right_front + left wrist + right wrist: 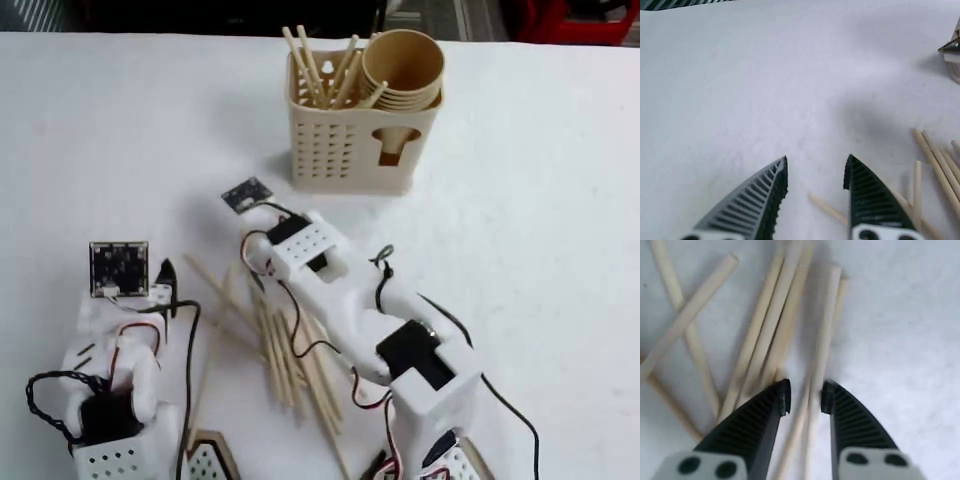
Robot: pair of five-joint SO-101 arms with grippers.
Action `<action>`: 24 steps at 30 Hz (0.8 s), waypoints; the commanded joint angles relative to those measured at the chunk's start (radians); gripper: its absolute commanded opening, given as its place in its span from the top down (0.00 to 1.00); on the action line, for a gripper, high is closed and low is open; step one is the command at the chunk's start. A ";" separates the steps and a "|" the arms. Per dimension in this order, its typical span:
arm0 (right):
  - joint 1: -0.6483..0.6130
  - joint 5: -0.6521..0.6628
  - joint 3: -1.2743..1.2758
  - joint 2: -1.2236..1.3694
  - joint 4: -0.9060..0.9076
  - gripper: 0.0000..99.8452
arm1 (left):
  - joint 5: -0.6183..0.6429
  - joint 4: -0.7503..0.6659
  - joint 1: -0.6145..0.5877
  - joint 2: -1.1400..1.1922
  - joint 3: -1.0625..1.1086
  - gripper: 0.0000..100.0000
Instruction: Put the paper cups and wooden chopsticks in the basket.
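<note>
- Currently our right end effector (805,395) straddles one pale wooden chopstick (824,335), jaws narrowly apart, gripping nothing.
- Neighbouring sticks (765,330) crowd it; closing may pinch two.
- Our left end effector (815,167) hangs open, empty.
- Tan paper cups (405,65) sit in the cream perforated basket (340,150).

Loose chopsticks (287,362) partly under right arm (345,292)
</note>
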 commanded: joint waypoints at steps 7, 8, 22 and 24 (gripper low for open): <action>0.002 0.000 -0.060 0.068 0.076 0.98 | -0.006 -0.031 -0.004 -0.013 -0.028 0.81; 0.002 0.015 -0.066 0.059 0.093 0.98 | -0.006 -0.031 -0.004 -0.013 -0.028 0.81; 0.125 0.081 -0.003 -0.274 0.180 0.98 | -0.006 -0.029 -0.002 -0.013 -0.041 0.80; 0.145 0.081 0.041 -0.312 0.140 0.98 | -0.006 -0.021 -0.002 -0.010 -0.071 0.80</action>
